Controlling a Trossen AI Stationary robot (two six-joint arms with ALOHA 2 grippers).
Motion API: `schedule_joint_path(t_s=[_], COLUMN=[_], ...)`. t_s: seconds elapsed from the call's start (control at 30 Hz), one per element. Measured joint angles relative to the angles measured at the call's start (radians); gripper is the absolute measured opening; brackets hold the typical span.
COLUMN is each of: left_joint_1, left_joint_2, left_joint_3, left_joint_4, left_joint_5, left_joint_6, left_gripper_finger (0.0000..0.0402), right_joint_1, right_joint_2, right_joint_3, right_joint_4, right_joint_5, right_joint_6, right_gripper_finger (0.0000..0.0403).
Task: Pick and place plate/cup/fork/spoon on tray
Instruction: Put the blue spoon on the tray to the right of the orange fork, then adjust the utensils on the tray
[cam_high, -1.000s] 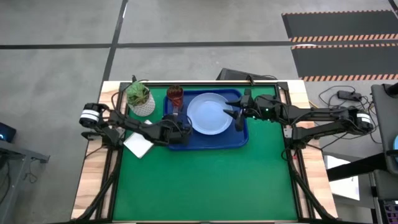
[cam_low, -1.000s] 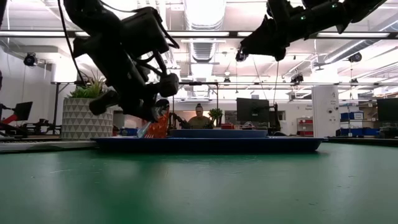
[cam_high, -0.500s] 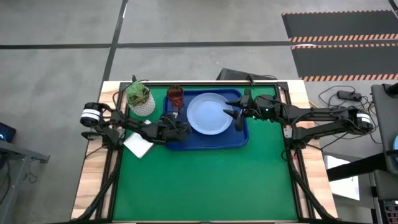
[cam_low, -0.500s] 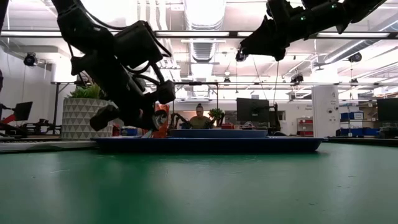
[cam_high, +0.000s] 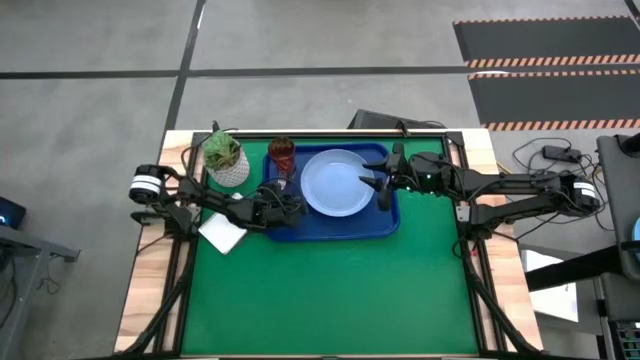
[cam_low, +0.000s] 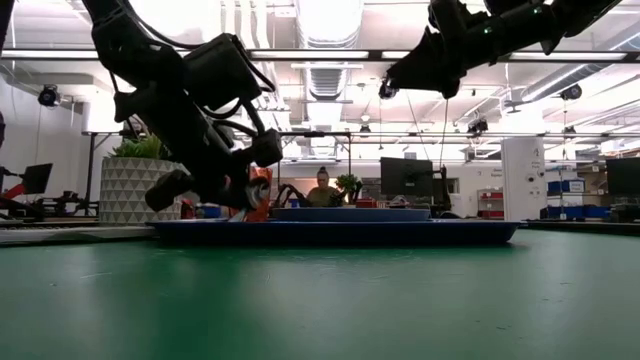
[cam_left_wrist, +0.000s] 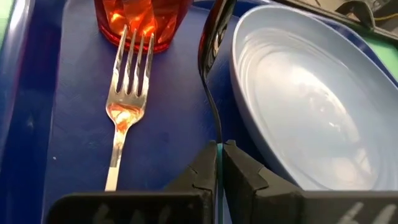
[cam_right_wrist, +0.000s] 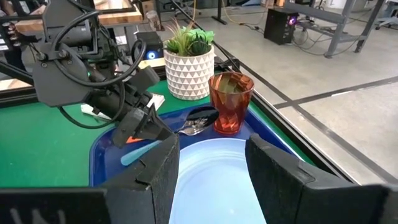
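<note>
While the left pincer (cam_left_wrist: 219, 163), angled low over the tray (cam_high: 335, 225), grips the spoon (cam_left_wrist: 211, 59) between fork (cam_left_wrist: 126, 99) and plate (cam_high: 336, 183), the right pincer (cam_right_wrist: 211, 171) hovers open above the plate

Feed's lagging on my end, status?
Left claw shut on spoon, low over tray, between fork and plate. Right claw open above plate. Nothing blocking.

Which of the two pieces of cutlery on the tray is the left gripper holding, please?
The spoon: the left gripper is shut on its thin stem beside the plate. The fork lies free on the tray, tines toward the cup.
</note>
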Motion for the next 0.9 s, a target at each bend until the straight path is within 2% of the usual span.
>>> schedule_joint_path(t_s=[0.1,0.33,0.47,0.77,0.9], left_joint_1=[0.0,0.0,-0.001,-0.016,-0.015], left_joint_2=[0.0,-0.01,-0.038,-0.179,-0.202], left_joint_3=[0.0,0.0,0.0,0.002,0.016], left_joint_4=[0.0,-0.007,-0.01,-0.024,-0.206], left_joint_5=[0.021,0.038,0.065,0.201,0.227], left_joint_6=[0.0,0.003,0.075,0.236,0.236], left_gripper_finger=[0.002,0.0089,0.0111,0.0096,0.0063], right_joint_1=[0.0,0.0,0.0,0.0,0.0], right_joint_2=[0.0,0.0,0.0,0.0,0.0], right_joint_3=[0.0,0.0,0.0,0.0,0.0], right_joint_4=[-0.005,-0.01,-0.016,-0.017,-0.017], right_joint_5=[0.0,0.0,0.0,0.0,0.0], right_joint_6=[-0.003,-0.006,-0.009,-0.026,-0.03], right_gripper_finger=[0.0171,0.0171,0.0171,0.0171,0.0171])
